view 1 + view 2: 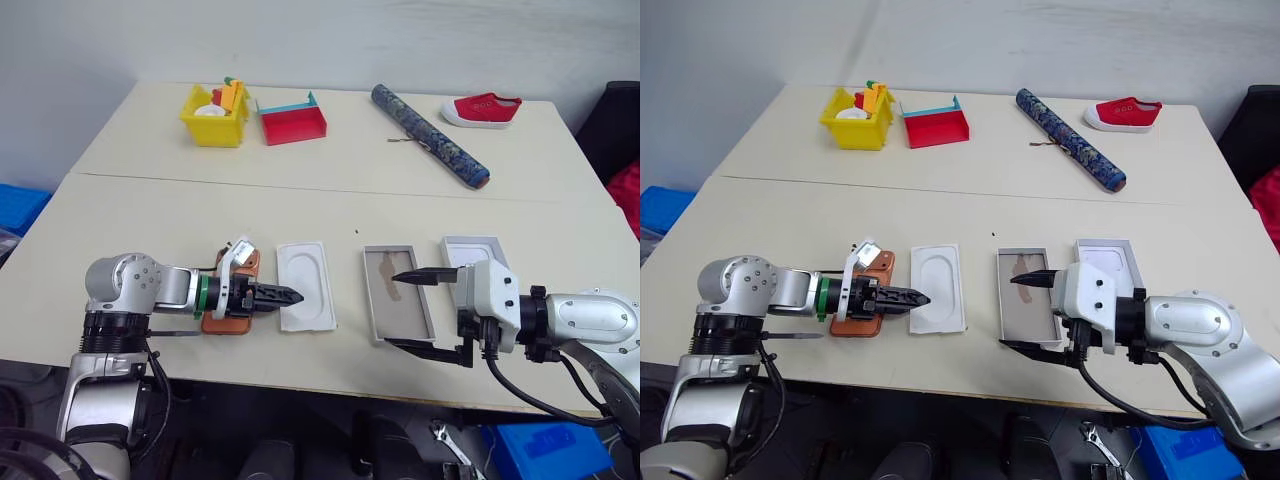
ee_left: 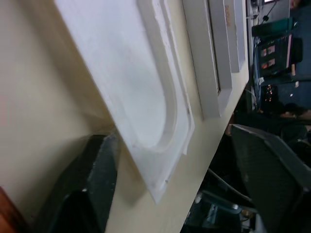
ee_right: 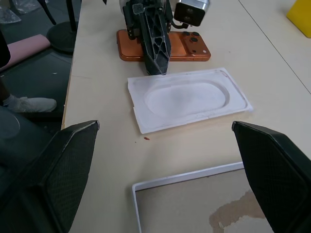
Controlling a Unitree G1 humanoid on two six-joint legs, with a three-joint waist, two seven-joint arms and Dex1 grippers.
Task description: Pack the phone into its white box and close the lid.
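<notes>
Right wrist view, left claw [image 3: 156, 68] with fingers apart over the orange phone [image 3: 189, 47] on the worktop [image 1: 330, 200], tip touching the white insert [image 1: 305, 285], right claw [image 1: 425, 312] spread wide above the white box [image 1: 398, 295], lid [image 1: 474, 250] just beyond.

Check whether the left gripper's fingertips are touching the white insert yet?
Cannot tell. In the right wrist view the left gripper has its tips at the insert's near edge, beside the phone, but neither contact nor gap shows plainly.
</notes>
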